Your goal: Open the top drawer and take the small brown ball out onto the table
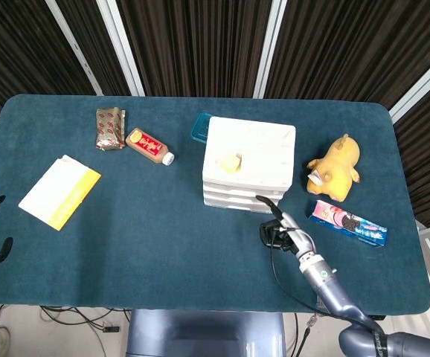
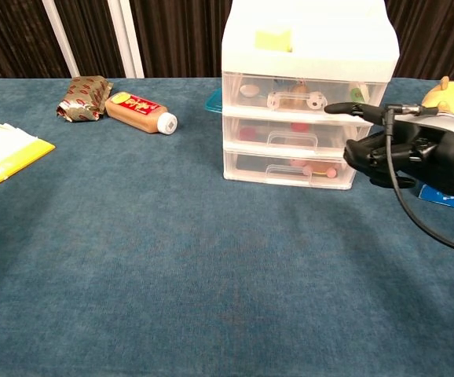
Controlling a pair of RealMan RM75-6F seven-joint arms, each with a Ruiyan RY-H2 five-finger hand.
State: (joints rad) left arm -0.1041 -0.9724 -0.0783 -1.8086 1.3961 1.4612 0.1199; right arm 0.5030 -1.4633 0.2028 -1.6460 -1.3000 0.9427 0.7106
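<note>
Blue table (image 1: pixel 163 245); right robot hand (image 2: pixel 392 149) perhaps covers drawer unit (image 2: pixel 305 94).

— What do we have on the desk (image 1: pixel 155 245)?
— We see a white drawer unit (image 1: pixel 248 165), a brown bottle (image 1: pixel 149 146), a foil packet (image 1: pixel 110 128) and a yellow-white booklet (image 1: pixel 59 191).
— And on its right side?
— A yellow plush toy (image 1: pixel 335 166), a cookie pack (image 1: pixel 347 223) just below it.

Bright, even overhead light, soft faint shadows, both views sharp, no glare.
</note>
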